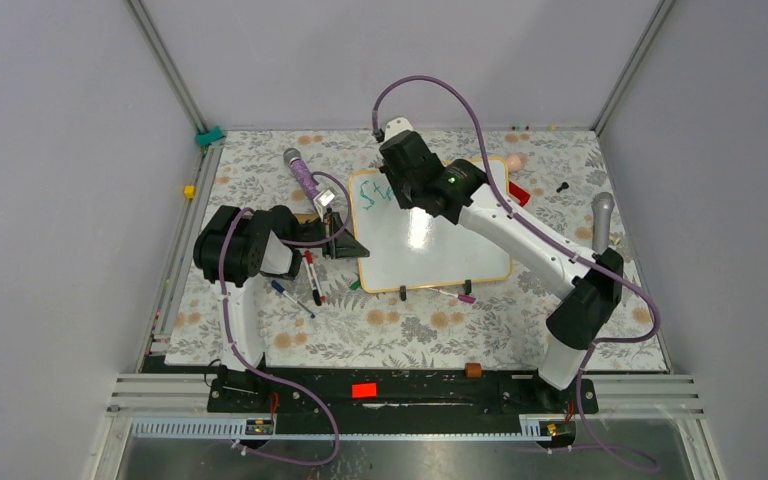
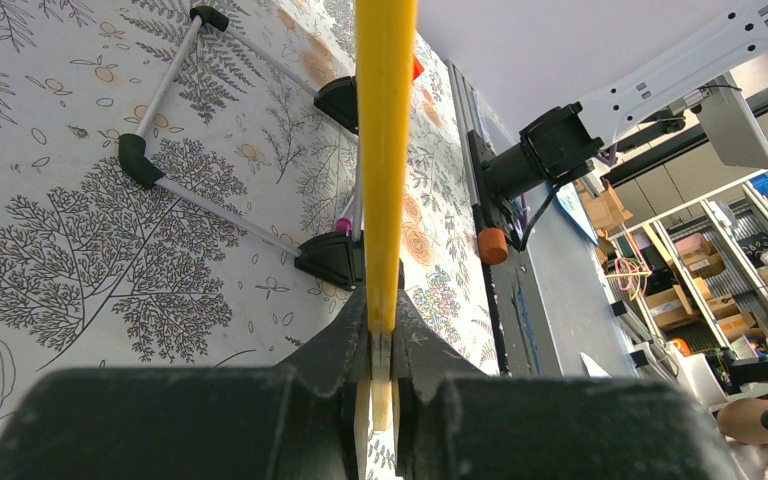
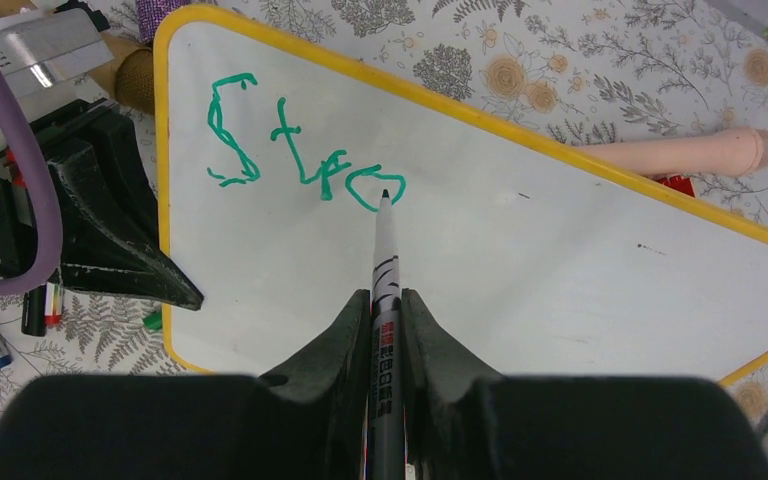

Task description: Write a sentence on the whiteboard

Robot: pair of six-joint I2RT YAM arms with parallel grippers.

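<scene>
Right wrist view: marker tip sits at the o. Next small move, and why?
Probably shift the marker slightly right and start the next letter. The sentence reads only "Stro", the tip sits at the o's upper right, bare whiteboard lies beyond, the right hand is shut on the marker and the left hand clamps the board's frame.

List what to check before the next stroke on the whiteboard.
1. Marker clamped in right gripper: ok.
2. Left gripper shut on the whiteboard edge, steadying it: ok.
3. Marker tip at the end of the last letter written: ok.
4. Blank surface right of the letters for the next ones: ok.
5. Tip pressed on the surface: cannot tell.
6. Sentence complete: not ok, only "Stro" so far.
</scene>
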